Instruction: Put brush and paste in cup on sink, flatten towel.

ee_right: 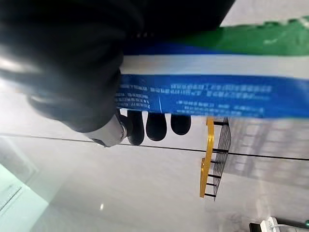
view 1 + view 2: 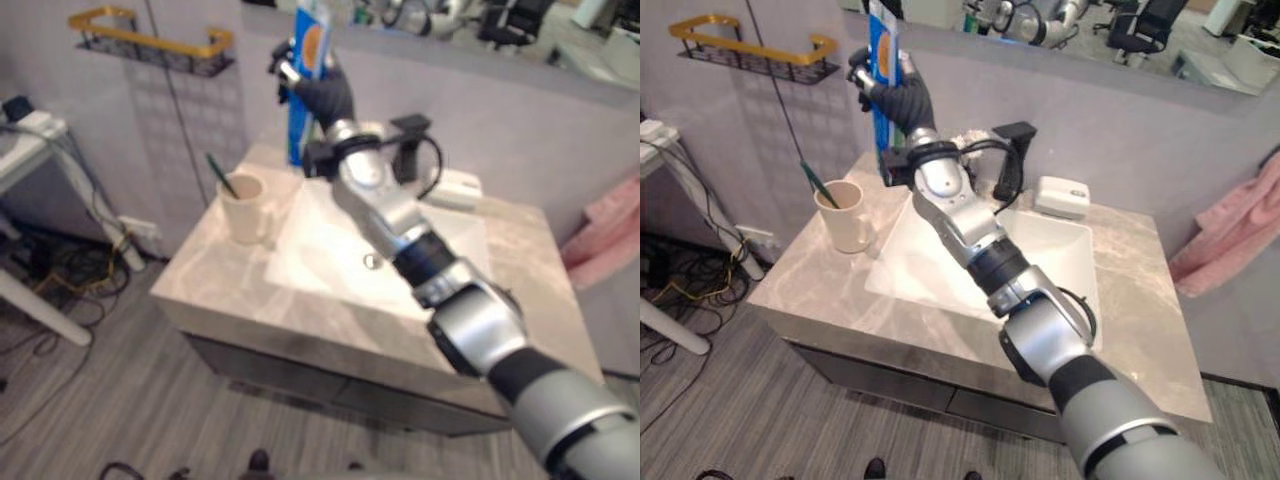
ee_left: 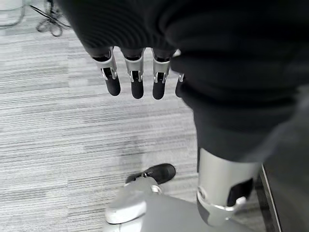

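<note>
My right hand (image 2: pixel 325 95) is raised above the back left corner of the sink (image 2: pixel 330 250), shut on a tall blue toothpaste box (image 2: pixel 308 60) that it holds upright. In the right wrist view the blue, white and green box (image 1: pixel 217 92) lies across the palm with the fingers (image 1: pixel 154 125) curled round it. A cream cup (image 2: pixel 845 215) stands on the counter left of the basin, with a green toothbrush (image 2: pixel 818 180) leaning in it. A pink towel (image 2: pixel 1230 235) hangs at the far right. My left hand (image 3: pixel 135 77) hangs over the floor, fingers straight and holding nothing.
A black faucet (image 2: pixel 1010 150) and a white box (image 2: pixel 1060 195) stand at the back of the marble counter (image 2: pixel 520 250). A yellow wire rack (image 2: pixel 150 40) is fixed to the wall at the left. A white table with cables stands at the far left.
</note>
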